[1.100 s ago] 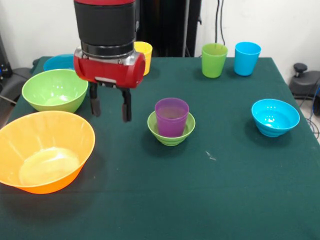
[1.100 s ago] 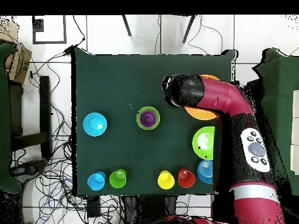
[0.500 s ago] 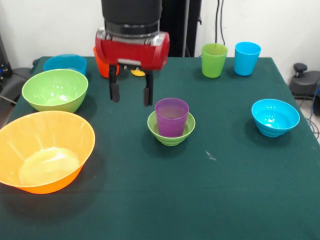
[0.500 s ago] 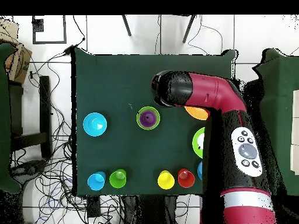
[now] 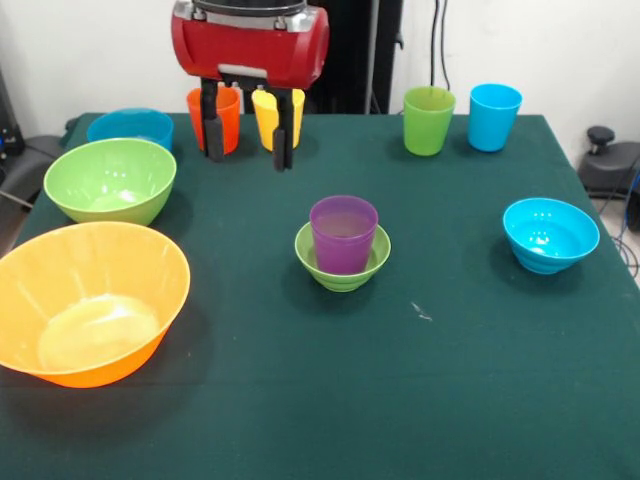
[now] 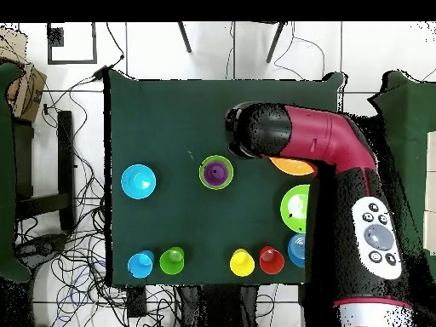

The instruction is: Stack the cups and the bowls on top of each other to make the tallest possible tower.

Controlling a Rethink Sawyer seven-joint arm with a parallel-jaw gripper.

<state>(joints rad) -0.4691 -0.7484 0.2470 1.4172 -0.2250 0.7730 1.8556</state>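
A dark green cloth covers the bench [image 5: 450, 380], set against a white wall with cables trailing behind. I find the gripper [image 5: 246, 155] hanging above the bench's near half, jaws spread and holding nothing, its tips in front of the orange cup [image 5: 222, 118] and yellow cup [image 5: 270, 112].

The tower stands at two pieces: the purple cup [image 5: 343, 233] sits upright inside the small green bowl [image 5: 342, 268] near the bench's middle. The small blue bowl [image 5: 550, 234] lies well apart to one side; the green cup [image 5: 428, 120] and light blue cup [image 5: 494, 116] stand side by side at the far edge. The big orange bowl [image 5: 88, 300], medium green bowl [image 5: 108, 179] and medium blue bowl [image 5: 128, 127] are grouped on the other side.

I judge the step in hand to be fetching the next piece. That calls for lining up over one chosen piece, descending with jaws open astride its rim, closing, then carrying it over the purple cup without knocking that cup.
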